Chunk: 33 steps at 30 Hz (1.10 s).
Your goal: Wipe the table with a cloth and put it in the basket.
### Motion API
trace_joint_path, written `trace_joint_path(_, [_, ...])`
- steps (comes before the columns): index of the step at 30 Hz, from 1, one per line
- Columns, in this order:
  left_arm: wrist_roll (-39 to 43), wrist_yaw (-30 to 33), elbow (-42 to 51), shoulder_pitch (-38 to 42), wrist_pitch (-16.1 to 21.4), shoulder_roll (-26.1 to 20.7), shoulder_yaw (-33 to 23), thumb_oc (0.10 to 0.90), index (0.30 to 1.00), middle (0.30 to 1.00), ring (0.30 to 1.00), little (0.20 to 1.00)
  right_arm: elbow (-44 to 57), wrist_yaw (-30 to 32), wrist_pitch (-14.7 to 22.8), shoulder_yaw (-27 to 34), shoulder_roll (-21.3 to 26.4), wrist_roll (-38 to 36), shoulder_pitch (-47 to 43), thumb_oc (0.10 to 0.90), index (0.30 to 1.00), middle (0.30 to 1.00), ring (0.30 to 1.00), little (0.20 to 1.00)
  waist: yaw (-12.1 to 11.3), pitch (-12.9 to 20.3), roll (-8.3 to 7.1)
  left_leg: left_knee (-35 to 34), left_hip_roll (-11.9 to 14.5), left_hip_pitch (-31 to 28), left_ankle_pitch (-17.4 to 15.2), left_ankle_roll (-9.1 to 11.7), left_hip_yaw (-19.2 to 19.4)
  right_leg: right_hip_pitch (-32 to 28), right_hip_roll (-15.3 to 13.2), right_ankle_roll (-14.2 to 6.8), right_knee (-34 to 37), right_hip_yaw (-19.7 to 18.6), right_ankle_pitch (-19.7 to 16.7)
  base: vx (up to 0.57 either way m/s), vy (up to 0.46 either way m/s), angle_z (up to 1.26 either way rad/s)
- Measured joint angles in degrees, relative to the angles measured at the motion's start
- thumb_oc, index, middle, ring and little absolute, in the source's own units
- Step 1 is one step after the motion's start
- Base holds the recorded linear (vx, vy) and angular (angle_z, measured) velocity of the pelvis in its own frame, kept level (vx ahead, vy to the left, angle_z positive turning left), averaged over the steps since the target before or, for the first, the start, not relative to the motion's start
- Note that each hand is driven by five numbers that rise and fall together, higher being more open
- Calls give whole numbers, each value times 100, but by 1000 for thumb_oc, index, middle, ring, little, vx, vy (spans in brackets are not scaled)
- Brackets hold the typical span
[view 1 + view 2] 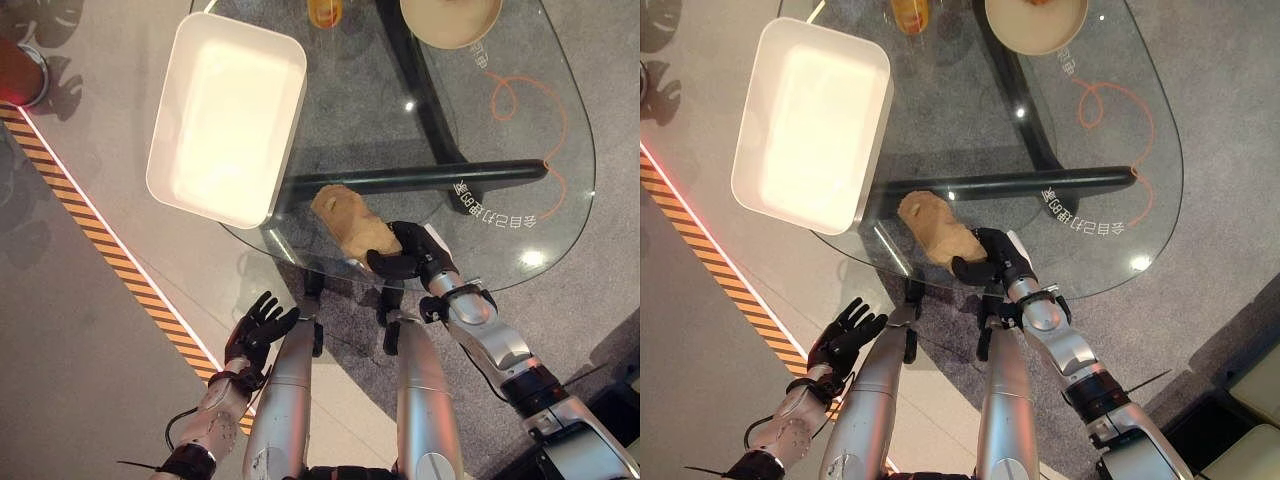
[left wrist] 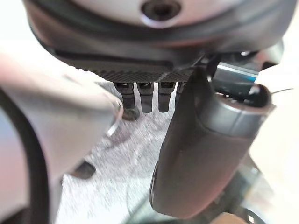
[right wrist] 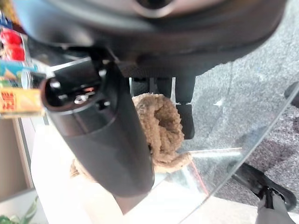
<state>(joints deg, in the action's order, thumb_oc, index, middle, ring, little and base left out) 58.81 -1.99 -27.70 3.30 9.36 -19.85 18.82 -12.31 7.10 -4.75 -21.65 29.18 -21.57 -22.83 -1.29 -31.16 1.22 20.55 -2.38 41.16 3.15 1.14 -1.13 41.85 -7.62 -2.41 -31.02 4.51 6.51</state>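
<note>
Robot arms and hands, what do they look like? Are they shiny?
Yes. Both arms are smooth, shiny silver-grey tubes with dark bands at the joints. The left hand and the right hand are black, with jointed fingers like a person's and a thick thumb. The right hand has a pale patch on it, and a thin black cable runs beside each forearm.

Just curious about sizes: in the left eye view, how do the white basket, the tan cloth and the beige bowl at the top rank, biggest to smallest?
1. white basket, clearly largest.
2. beige bowl, though partly cut off.
3. tan cloth, partly under the right hand.
</note>
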Motion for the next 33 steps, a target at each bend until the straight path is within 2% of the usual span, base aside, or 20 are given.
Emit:
trace_joint_path(2, [263, -135, 257, -73, -137, -30, -41, 800, 900, 900, 900, 900, 56, -2, 75, 88, 6, -97, 86, 100, 300, 300, 300, 200, 16, -1, 0, -58, -2, -80, 8, -14, 11, -61, -11, -8, 39, 3, 9, 0, 0, 0])
trace_joint_path(6, [1288, -561, 843, -270, -321, 26, -192, 800, 900, 900, 900, 900, 275, -2, 197, 271, -43, -166, 353, 100, 300, 300, 300, 200, 2, -3, -1, -99, -9, -222, 8, -16, 16, -185, -18, -11, 43, 0, 16, -3, -38, 1])
trace_joint_path(10, [2057, -1305, 1504, -460, -417, 42, -194, 800, 900, 900, 900, 900, 622, -53, 453, 419, -123, -363, 698, 100, 300, 300, 300, 200, 1, -3, -1, -144, -11, -391, 6, -18, 18, -328, -23, -5, 47, 0, 36, 1, -8, 0])
trace_joint_path(16, [2907, -1787, 1800, -495, -683, 153, -183, 800, 900, 900, 900, 900, 957, -297, 734, 616, -194, -577, 1006, 100, 300, 300, 300, 200, 47, -5, -8, -144, 13, -399, -49, -37, 40, -344, 4, 17, 98, -15, 77, 1, -15, -1])
trace_joint_path(19, [3394, -1998, 1983, -620, -862, 152, -198, 800, 900, 900, 900, 900, 1139, -609, 796, 717, -189, -688, 1146, 100, 300, 300, 300, 200, 120, -7, -15, -126, 17, -335, -60, -54, 56, -294, 10, 12, 118, -29, 75, 27, -14, -3])
trace_joint_path(25, [3822, -2290, 2111, -600, -938, 145, -151, 800, 900, 900, 900, 900, 1203, -1058, 913, 715, -155, -834, 1323, 100, 300, 300, 300, 200, 158, -26, -74, 279, 76, -156, -262, -123, 108, -264, 63, -42, 33, -46, 77, 29, -19, -5])
trace_joint_path(33, [3963, -2440, 2179, -566, -811, 124, -154, 800, 900, 900, 900, 900, 1374, -1761, 914, 472, 128, -853, 1307, 100, 300, 300, 300, 200, 169, -27, -100, 444, 78, -98, -315, -137, 133, -269, 65, -52, 31, -71, 77, 0, -2, 0])
